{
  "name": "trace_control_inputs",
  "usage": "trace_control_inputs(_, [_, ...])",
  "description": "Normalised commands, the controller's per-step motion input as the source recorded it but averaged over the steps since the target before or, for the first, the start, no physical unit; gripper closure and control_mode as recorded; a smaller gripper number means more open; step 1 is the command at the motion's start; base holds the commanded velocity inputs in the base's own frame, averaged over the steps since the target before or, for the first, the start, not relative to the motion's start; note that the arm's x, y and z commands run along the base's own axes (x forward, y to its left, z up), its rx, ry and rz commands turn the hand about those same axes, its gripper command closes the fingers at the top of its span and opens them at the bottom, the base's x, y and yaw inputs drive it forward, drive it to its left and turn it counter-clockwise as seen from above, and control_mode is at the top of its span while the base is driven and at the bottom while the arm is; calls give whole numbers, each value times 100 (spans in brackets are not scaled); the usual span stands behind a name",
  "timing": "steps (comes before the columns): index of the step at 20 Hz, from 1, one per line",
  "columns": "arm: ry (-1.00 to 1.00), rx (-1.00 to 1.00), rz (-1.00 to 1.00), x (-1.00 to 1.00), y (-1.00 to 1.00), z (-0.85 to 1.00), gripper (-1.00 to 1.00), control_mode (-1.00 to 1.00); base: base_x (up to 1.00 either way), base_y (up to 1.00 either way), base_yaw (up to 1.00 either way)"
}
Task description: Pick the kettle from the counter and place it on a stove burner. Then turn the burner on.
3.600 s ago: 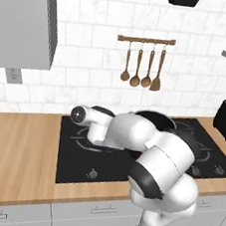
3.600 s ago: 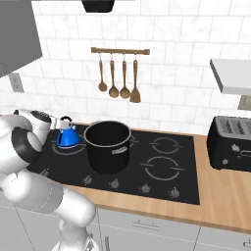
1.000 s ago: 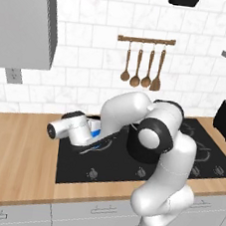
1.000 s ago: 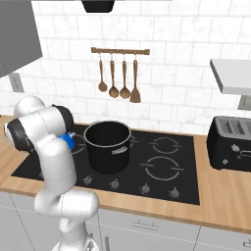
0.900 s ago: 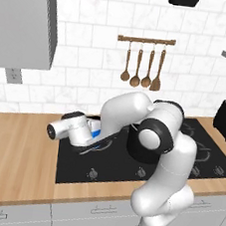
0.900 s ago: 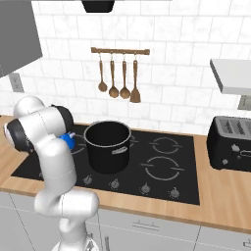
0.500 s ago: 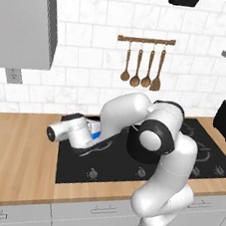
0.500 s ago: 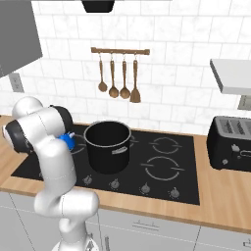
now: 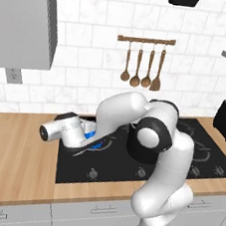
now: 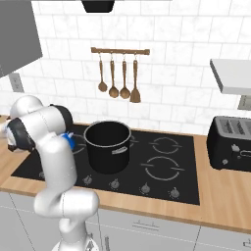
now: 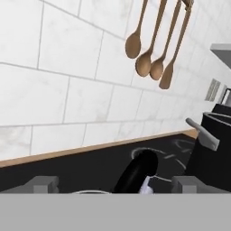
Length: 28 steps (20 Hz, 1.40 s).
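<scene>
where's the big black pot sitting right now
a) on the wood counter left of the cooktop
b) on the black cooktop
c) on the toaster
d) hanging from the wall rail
b: the big black pot stands on the glossy black cooktop, left of the bare burner rings and clear of the wood counter.

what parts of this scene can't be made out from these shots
- Kettle: mostly hidden behind the arm in both base views, a blue sliver shows.
- Burner under the kettle: covered by arm and hand in the left base view.
- Pot: cropped at the hand view's right edge.
</scene>
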Motion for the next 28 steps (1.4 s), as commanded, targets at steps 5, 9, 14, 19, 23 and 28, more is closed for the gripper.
trace_control_inputs(5, [0, 0, 0, -7, 50, -8, -100, -100, 0, 0, 0])
trace_control_inputs(9, [0, 7, 0, -48, 14, 12, -100, -100, 0, 0, 0])
trace_control_inputs(14, [3, 19, 0, -75, -4, 35, -100, -100, 0, 0, 0])
trace_control_inputs(19, [3, 21, 0, -97, -37, 33, -100, -100, 0, 0, 0])
trace_control_inputs(23, [1, 22, 0, -80, -39, 37, -100, -100, 0, 0, 0])
trace_control_inputs(28, [14, 27, 4, -29, -20, 64, -100, -100, 0, 0, 0])
